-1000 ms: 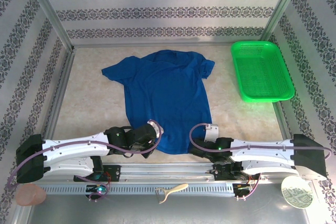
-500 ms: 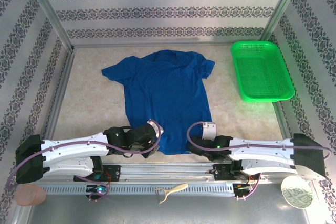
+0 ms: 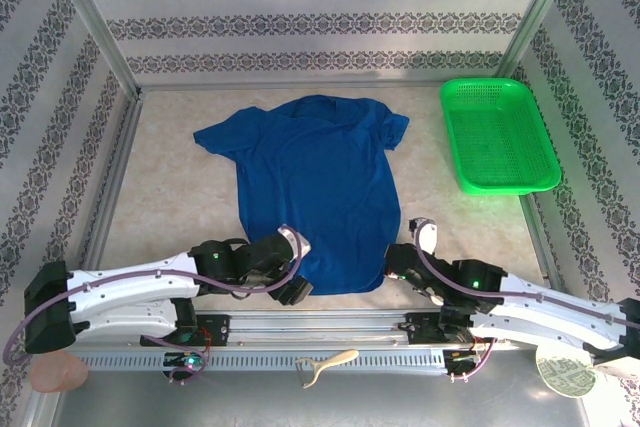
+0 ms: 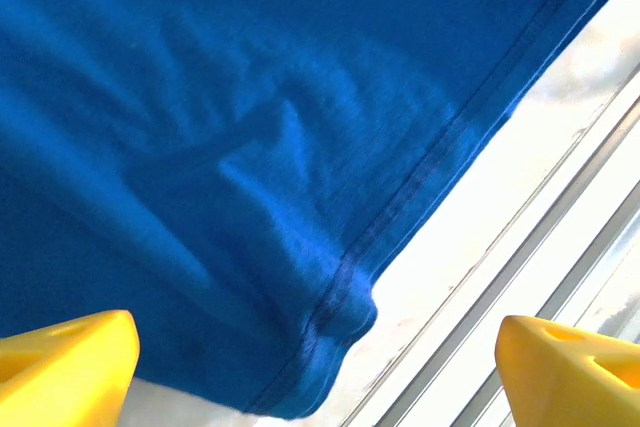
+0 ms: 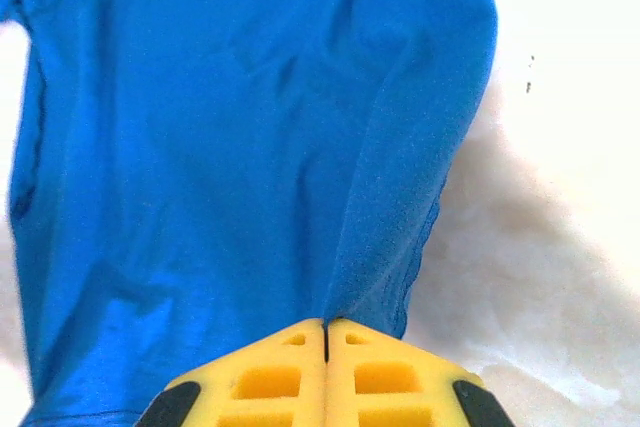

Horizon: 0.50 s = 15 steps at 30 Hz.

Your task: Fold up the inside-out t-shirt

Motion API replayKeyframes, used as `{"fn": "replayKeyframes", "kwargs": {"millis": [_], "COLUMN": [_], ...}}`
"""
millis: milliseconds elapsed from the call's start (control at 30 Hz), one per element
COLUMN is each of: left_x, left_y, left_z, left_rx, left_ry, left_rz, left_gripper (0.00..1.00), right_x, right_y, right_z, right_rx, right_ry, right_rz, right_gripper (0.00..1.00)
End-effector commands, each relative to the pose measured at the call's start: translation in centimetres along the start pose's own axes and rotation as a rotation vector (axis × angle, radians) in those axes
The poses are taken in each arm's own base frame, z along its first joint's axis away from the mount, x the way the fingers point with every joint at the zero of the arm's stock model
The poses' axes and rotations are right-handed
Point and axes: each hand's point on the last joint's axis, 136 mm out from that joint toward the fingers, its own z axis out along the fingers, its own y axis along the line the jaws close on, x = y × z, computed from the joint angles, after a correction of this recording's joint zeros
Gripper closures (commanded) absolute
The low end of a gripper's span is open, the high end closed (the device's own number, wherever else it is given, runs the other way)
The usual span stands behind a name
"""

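— Blue shirt (image 3: 318,187) lies flat in the middle of the tabletop (image 3: 170,207). Its neck points to the far edge and its hem (image 4: 450,137) is by the near edge.
— What are the grippers doing?
— Right gripper (image 5: 326,337) has its fingers pressed together on a bit of cloth at the hem's right corner. Left gripper (image 4: 315,372) is wide apart over the hem's left corner. It holds nothing.
— Which step is this?
— I think it's the start: grabbing the two bottom corners. No fold is made yet.
— What comes next?
— Left gripper should move right along the hem, toward the right corner, then close. The cloth curls up in a small bump at the left corner. Then both can lift the hem and carry it toward the neck.
— And the green basket (image 3: 497,135)?
— It sits at the far right corner, well apart from the shirt.
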Motion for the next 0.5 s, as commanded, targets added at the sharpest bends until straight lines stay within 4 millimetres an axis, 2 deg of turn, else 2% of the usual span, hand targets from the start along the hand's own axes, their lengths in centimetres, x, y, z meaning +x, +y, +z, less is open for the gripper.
{"fn": "replayKeyframes", "kwargs": {"millis": [0, 167, 267, 400, 467], "left_x": [-2.7, -5.7, -6.7, -7.1, -7.2], "left_y": [-1.8, -5.3, -7.5, -10.1, -10.6], "left_z": [0.3, 2.6, 4.5, 6.8, 8.0], "left_rx": [0.04, 0.11, 0.15, 0.165, 0.14], "left_ry": [-0.029, -0.067, -0.087, -0.121, -0.153], "left_rz": [0.089, 0.188, 0.228, 0.281, 0.287], "left_gripper": [0.08, 0.08, 0.08, 0.08, 0.08], "right_x": [-1.1, -1.4, -1.5, -1.4, -1.4], "right_y": [-0.2, 0.0, 0.1, 0.2, 0.2], "right_z": [-0.8, -1.0, -0.9, -0.8, -0.8], "right_rx": [-0.004, -0.004, -0.004, -0.006, -0.007], "right_ry": [-0.036, -0.038, -0.039, -0.04, -0.041], "right_rz": [0.0, 0.002, 0.003, 0.005, 0.007], "right_gripper": [1.0, 1.0, 1.0, 1.0, 1.0]}}
